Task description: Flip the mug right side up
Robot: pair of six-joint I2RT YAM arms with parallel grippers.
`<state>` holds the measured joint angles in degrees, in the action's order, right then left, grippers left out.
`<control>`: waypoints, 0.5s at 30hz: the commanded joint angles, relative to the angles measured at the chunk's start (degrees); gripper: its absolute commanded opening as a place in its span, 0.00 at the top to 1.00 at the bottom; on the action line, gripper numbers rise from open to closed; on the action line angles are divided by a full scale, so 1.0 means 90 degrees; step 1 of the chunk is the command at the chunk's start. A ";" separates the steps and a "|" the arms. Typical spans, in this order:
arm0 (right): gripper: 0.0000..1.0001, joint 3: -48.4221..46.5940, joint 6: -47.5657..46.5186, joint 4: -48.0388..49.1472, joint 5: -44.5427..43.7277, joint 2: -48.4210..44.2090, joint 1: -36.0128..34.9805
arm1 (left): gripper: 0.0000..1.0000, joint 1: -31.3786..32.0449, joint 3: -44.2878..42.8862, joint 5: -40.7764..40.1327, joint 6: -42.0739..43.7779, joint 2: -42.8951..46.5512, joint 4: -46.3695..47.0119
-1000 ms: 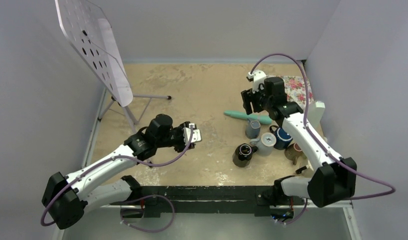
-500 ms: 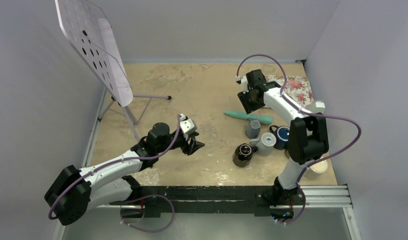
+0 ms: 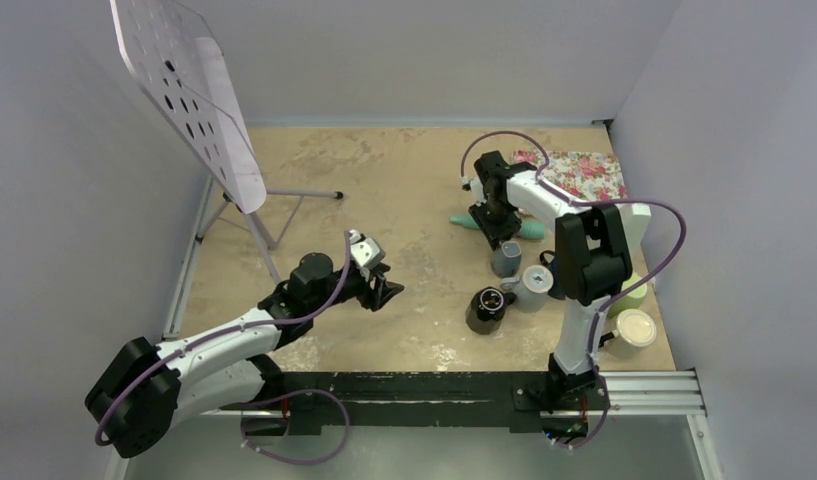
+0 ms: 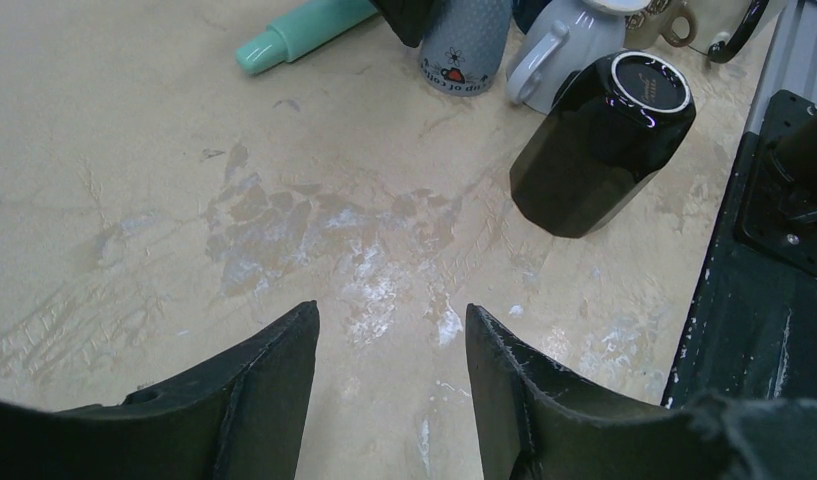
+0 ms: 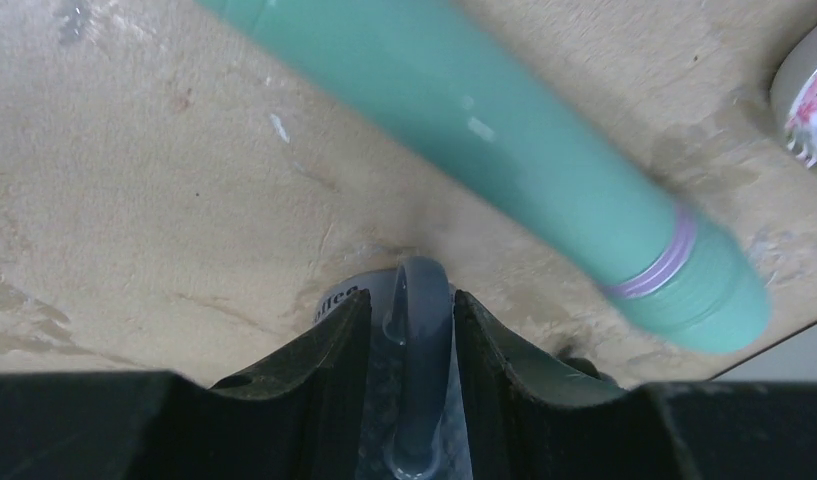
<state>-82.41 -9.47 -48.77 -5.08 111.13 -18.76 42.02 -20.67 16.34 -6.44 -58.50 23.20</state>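
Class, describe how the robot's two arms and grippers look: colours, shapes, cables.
The left arm and right arm both have white links, black joints and a looping purple cable. The left gripper and right gripper each have two black, tapering fingers.

My left arm [image 3: 214, 340] and my right arm [image 3: 544, 200] wear white shells between chunky black joint housings; a purple cable [image 3: 683, 235] loops loosely along each; a small white block [image 3: 362, 248] sits at my left wrist; my left gripper [image 4: 391, 310] has two matt black fingers [image 4: 264, 390], tapered, with rough, chipped edges; my right gripper [image 5: 411, 297] has the same black wedge-shaped fingers [image 5: 314, 350].
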 commanded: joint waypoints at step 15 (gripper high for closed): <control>1.00 -0.0474 0.0250 -0.0301 0.0331 -0.0375 -0.0175 | 0.36 -0.0157 -0.0108 -0.0233 -0.0700 0.0173 0.0332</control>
<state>-82.59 -7.53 -53.25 -5.87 111.26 -20.23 41.58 -19.79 14.59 -8.40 -57.98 24.29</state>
